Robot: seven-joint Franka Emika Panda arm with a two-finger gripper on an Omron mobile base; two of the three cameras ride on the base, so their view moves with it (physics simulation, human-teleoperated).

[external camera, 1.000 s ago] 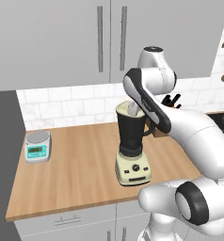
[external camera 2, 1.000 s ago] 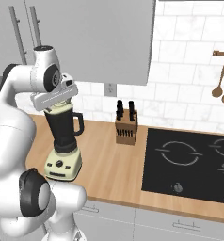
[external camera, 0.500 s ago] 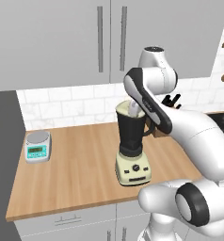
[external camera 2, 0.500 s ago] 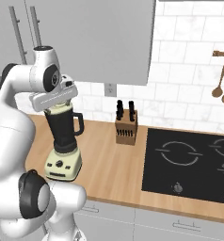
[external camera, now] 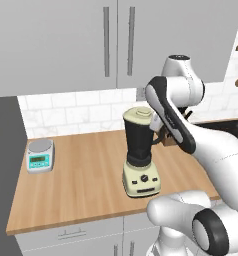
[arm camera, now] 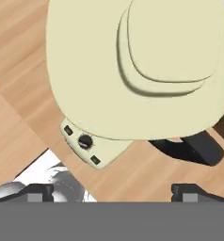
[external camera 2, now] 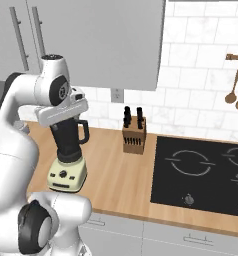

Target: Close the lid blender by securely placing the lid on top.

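The lid (external camera: 141, 114) sits level on the blender (external camera: 139, 152), sealing its mouth, while the gripper (arm camera: 111, 190) above stands wide, holding nothing

The lid (external camera: 141, 114) is pale cream-yellow, plain and unpatterned, matching the cream base of the blender (external camera: 139, 160), whose jar is near-black with a black knob on the base. The counter (external camera: 86, 185) is warm light wood with a fine grain. To the left sits a grey-teal scale (external camera: 40, 155). The wall tiles (external camera 2: 201, 55) are white with grey joints, the cabinets (external camera: 116, 45) flat grey. On the right are a brown wooden knife block (external camera 2: 133, 136) with black handles, a black hob (external camera 2: 201, 175) with grey rings, and brown wooden spoons (external camera 2: 236, 85).
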